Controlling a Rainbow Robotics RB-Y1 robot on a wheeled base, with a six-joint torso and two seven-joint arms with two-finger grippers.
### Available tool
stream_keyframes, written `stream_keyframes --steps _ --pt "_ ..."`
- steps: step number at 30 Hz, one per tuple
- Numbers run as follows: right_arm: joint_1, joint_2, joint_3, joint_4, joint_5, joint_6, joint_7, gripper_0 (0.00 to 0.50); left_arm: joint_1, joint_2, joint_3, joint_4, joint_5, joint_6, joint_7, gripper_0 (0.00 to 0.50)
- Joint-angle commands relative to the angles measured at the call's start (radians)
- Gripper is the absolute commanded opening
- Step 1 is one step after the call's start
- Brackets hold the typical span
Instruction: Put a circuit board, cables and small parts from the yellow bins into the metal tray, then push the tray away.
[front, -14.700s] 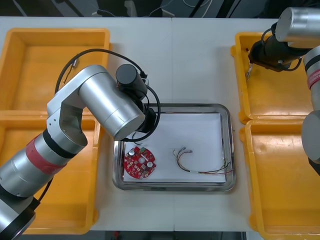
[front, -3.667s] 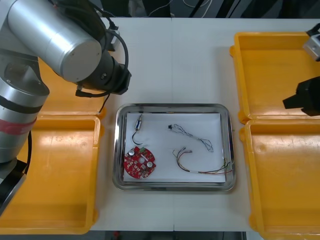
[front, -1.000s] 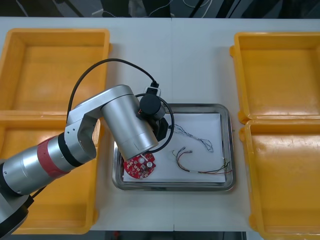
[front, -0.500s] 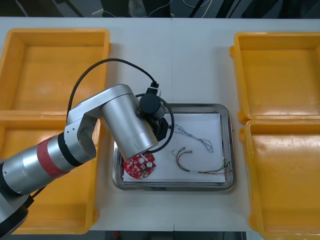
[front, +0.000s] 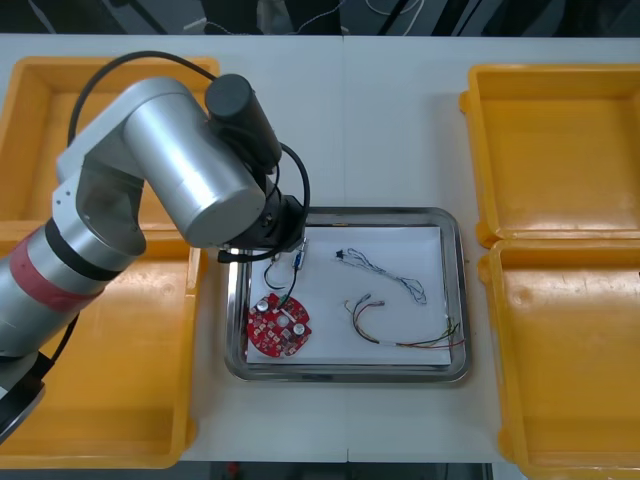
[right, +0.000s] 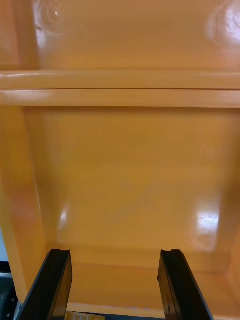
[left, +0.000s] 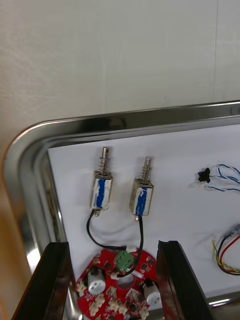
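Light matte table (front: 390, 130), faintly grained, yellow bins (front: 110, 130) flanking it. My left claw (left: 112, 245) hangs wide open, gripping nothing, low over the tray's (left: 100, 122) left end; spread that far, I judge, to clear the two parts (left: 101, 185) beneath. They lie side by side on the white liner (left: 175, 165): squat metal blocks, blue-striped, each with a sprung pin and a black lead curling to the board (left: 120, 275), round, red, studded with silver cans. Tray rim polished, corners rounded. Rightward sprawl the blue-white cable (front: 385, 270) and red-yellow cable (front: 400, 344), thin and kinked. My right claw (right: 115, 252) hangs open and empty over a glossy bin (right: 130, 165). Loading looks complete; the push remains.
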Motion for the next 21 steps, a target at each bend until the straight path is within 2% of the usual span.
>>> stream_keyframes --steps 1,6,10,14,21 --pt "-0.078 -0.078 0.068 -0.026 -0.060 0.003 -0.055 0.500 -0.048 0.090 0.102 -0.077 0.078 0.054 0.039 0.500" --pt "-0.138 -0.111 0.133 -0.028 -0.128 0.003 -0.057 0.500 -0.048 0.165 0.204 -0.107 0.184 0.113 0.018 0.500" --pt "-0.187 -0.121 0.180 -0.040 -0.169 0.003 -0.057 0.500 -0.048 0.211 0.247 -0.111 0.233 0.156 -0.008 0.500" --pt "-0.245 -0.120 0.269 -0.091 -0.164 0.003 -0.058 0.500 -0.048 0.257 0.280 -0.110 0.265 0.196 -0.067 0.500" --pt "-0.363 -0.114 0.473 -0.184 -0.123 0.003 -0.058 0.500 -0.021 0.309 0.342 -0.107 0.321 0.196 -0.099 0.500"
